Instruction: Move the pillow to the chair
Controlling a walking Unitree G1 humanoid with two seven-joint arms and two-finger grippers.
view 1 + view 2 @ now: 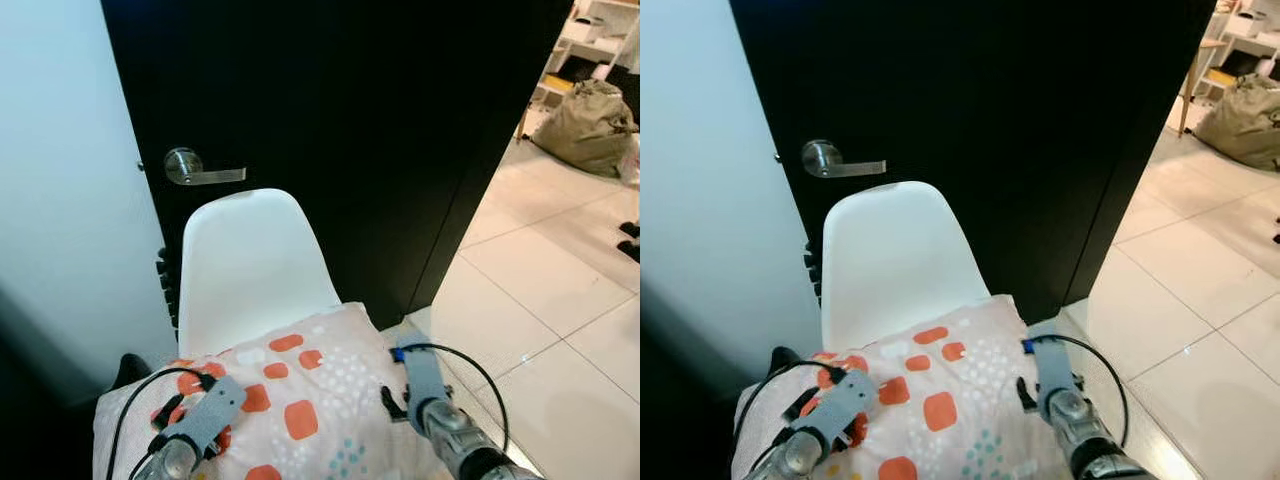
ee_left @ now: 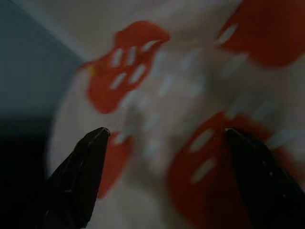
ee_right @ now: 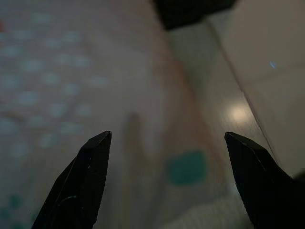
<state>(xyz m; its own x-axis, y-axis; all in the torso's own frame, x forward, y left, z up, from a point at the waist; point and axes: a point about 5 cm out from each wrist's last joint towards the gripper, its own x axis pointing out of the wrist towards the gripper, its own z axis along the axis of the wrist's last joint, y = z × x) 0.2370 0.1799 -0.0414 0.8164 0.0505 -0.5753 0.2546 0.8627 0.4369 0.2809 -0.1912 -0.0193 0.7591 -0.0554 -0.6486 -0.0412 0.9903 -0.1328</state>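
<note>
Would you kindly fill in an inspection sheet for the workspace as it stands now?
Surface: white chair against a black door; pale tiled floor to the right.
Job's things: patterned pillow lies over the chair seat's front, orange patches up.
Clutter: tan sack on the floor far right.
Grippers: left gripper and right gripper both open, spread over the pillow fabric.
Cables: black cable loops by the left wrist; another black cable by the right.
Surroundings: silver door handle; pale wall on the left.
</note>
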